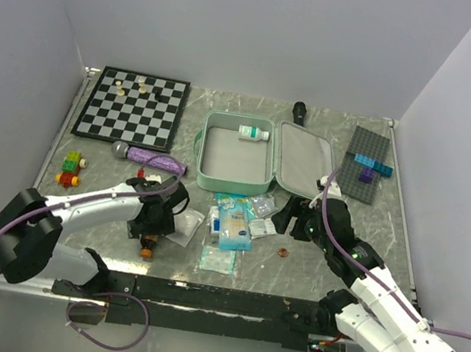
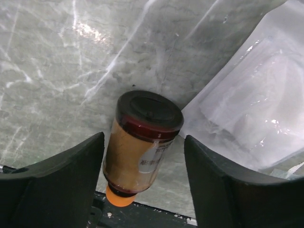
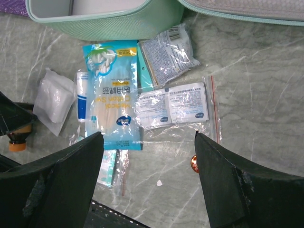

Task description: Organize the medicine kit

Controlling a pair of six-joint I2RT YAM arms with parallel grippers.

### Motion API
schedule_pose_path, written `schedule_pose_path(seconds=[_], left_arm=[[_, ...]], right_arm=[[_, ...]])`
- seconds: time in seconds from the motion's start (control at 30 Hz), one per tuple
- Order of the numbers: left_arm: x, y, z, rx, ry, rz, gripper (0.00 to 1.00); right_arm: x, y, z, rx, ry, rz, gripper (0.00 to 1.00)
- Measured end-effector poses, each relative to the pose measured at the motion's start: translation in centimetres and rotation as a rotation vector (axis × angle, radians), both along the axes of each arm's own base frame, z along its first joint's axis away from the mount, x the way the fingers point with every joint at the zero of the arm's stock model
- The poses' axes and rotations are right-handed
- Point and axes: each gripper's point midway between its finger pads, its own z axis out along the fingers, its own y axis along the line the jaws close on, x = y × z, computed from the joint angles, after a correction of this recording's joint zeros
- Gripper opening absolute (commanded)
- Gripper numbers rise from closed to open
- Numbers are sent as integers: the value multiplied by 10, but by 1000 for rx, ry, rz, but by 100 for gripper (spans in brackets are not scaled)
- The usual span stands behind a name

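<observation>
Several sachets heaped before open medicine kit; chessboard far-left.

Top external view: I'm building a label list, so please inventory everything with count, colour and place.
Zip-up fabric medicine kit: one, mint green, centre, open.
Small plastic bottle: one, white, inside kit.
Square chessboard: one, black-and-white, far left.
Toy microphone: one, purple, left of kit.
Brick car: one, multicoloured, left edge.
Studded baseplate: one, grey, far right.
Sealed packets: several, blue, white, clear, in front of kit.
Glass bottle: one, amber, lying near left.
Coin: one, copper, right of packets.
Left end effector: one, black, open.
Right end effector: one, black, open.
</observation>
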Motion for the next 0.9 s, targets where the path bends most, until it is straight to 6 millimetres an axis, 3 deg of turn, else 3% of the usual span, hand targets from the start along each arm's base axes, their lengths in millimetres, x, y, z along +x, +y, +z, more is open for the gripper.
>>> schedule_pose_path(seconds=[0.1, 0.3, 0.4, 0.53, 0.7, 0.77, 0.9], left_arm=[[0, -3, -3, -8, 9, -6, 53], [-1, -7, -3, -49, -4, -3, 42], [1, -9, 9, -85, -46, 4, 36], [13, -15, 48, -150, -146, 18, 33], [54, -41, 126, -280, -349, 40, 27], [78, -60, 160, -391, -468, 64, 25], [122, -102, 197, -585, -607, 134, 22]], right_arm=[[0, 0, 0, 0, 0, 0, 84], [-1, 0, 0, -4, 4, 1, 84], [-1, -1, 0, -7, 5, 3, 84], [0, 0, 4, -7, -3, 5, 84], [5, 2, 14, 1, -22, 7, 84], [5, 2, 15, 2, -26, 5, 84], [5, 1, 15, -2, -24, 2, 84]])
